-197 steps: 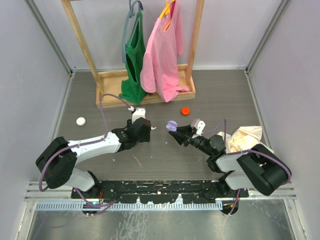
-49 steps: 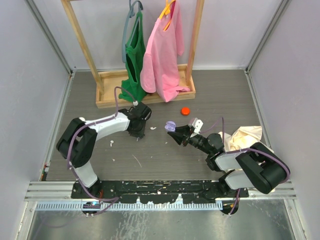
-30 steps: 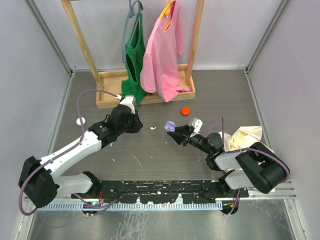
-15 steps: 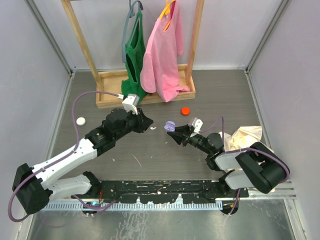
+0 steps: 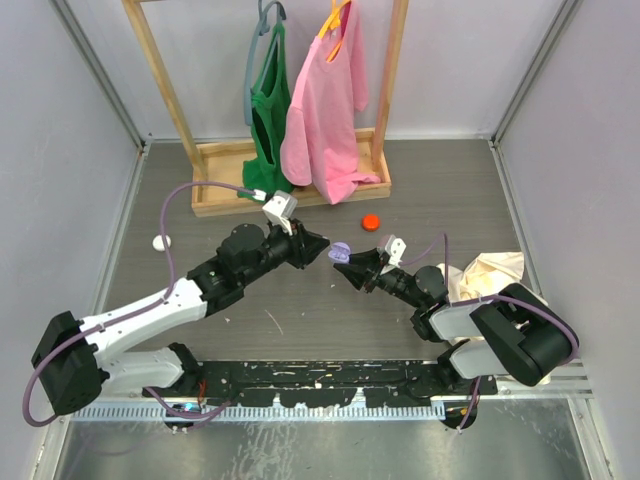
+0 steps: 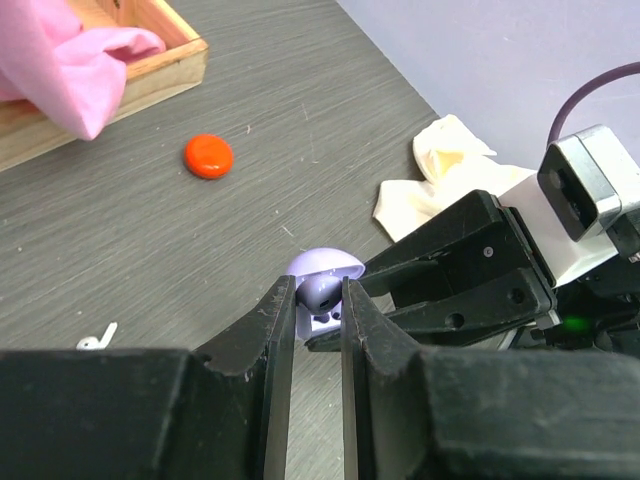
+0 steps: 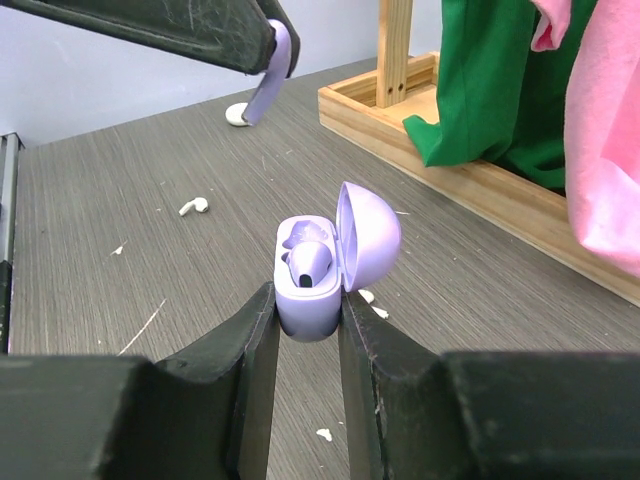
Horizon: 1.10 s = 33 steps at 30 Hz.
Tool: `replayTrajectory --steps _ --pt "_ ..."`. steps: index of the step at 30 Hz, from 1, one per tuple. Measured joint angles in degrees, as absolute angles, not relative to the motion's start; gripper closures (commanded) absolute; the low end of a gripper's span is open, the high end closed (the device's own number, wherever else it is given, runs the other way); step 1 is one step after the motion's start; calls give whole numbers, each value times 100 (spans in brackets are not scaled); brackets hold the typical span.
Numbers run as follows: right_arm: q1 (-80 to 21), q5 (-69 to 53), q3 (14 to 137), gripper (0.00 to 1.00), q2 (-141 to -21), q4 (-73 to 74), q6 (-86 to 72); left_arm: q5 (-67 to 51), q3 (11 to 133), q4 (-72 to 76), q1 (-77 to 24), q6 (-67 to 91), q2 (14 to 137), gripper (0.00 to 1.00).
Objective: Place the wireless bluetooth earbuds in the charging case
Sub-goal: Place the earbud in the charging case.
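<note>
**A:** Where is the charging case [image 7: 312, 288]?

**B:** It is up off the table. The right gripper [image 7: 305, 310] has its two fingers drawn in tight against the sides of the case's lower body. The lid [image 7: 368, 248] stands open, tipped back on its hinge.

**A:** And the earbuds?

**B:** The seated earbud [image 7: 305, 262] lies in the case, in one pocket. The loose earbud [image 7: 270, 78] is with the left gripper [image 6: 316, 288]. That gripper's fingers are narrowed to a slit and nip the lavender piece at their tips, with the stem hanging down. The right wrist camera shows it near the case but clear of it, not touching. From the left wrist camera it lines up right over the open mouth.

**A:** What else lies round the case?

**B:** A red cap [image 5: 371, 222] lies on the table beyond the case, apart from it. Farther back stands the wooden rack [image 5: 230, 180] with a green shirt [image 5: 265, 110] and a pink shirt [image 5: 325, 100]. A crumpled cream cloth [image 5: 490, 270] lies to the right of the case. A white disc [image 5: 158, 242] lies well off to its left. A small white scrap [image 6: 97, 338] lies on the table near the case, on the left arm's side.
</note>
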State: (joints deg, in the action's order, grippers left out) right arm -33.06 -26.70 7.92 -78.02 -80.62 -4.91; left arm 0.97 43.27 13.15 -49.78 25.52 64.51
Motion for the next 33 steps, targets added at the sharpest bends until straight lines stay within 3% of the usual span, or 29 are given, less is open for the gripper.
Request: replayTrajectory --steps 33 --pt "-3306 -2668 777 99 -7797 -8228 -617 -148 3887 3044 -5177 2314 7275 79"
